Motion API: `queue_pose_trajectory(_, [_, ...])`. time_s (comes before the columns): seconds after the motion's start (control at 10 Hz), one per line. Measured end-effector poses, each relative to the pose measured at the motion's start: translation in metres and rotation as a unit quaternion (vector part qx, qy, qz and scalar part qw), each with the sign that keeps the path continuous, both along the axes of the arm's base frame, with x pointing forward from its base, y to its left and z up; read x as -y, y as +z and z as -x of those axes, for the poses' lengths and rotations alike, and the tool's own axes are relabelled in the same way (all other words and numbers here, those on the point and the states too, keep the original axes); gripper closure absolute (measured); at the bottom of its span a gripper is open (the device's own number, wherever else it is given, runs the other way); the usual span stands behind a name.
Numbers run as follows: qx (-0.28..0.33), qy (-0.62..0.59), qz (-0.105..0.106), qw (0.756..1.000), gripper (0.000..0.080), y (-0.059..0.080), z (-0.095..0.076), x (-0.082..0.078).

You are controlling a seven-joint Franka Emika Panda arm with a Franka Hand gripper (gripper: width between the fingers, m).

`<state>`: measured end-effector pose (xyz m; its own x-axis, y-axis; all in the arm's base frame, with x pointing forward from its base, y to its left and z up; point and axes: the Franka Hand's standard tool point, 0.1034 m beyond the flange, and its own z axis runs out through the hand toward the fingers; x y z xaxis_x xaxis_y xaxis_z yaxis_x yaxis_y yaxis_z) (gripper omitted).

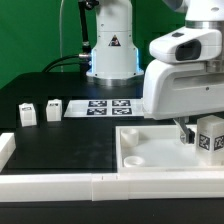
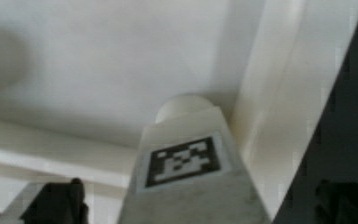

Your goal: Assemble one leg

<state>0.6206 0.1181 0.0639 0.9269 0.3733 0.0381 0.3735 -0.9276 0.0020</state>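
We see the gripper (image 1: 190,133) open at the leg (image 1: 210,135), low over the white tray panel (image 1: 140,150) at the exterior view's right. Two more legs (image 1: 28,113) stand beside the marker board (image 1: 105,107).

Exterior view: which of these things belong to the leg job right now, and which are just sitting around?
In the job:
- the leg at the gripper, tag facing out, over the tray panel; the gripper is open here.
- the tray panel it goes onto.

Lying about:
- two spare legs at the exterior view's left.
- the marker board.
- the white rail in front.
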Motion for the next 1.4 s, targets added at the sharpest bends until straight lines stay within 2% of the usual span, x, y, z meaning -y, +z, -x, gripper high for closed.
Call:
queue_pose_trajectory(0.2, [0.000,-0.001,0.000,1.000,0.0152,-0.0006,0.0004,0.0004])
queue_pose_trajectory(0.3, [0.000,-0.001,0.000,1.000,0.0322,-0.0006,0.0004,0.0005])
queue_pose_trajectory(0.4, [0.000,-0.002,0.000,1.000,0.0322,-0.0007,0.0004,0.0006])
queue_pose_trajectory(0.5, [0.000,-0.003,0.000,1.000,0.0498,-0.0007,0.0004,0.0006])
queue_pose_trajectory(0.8, [-0.001,-0.022,-0.001,1.000,0.0509,-0.0007,0.0004,0.0007])
queue_pose_trajectory(0.9, [-0.001,-0.079,-0.004,0.997,0.0509,-0.0006,0.0003,0.0001])
queue_pose_trajectory(1.2, [0.003,-0.302,-0.015,0.953,0.0508,-0.0010,-0.0008,-0.0013])
queue_pose_trajectory(1.4, [0.013,-0.415,-0.001,0.910,0.0505,-0.0010,-0.0009,0.0057])
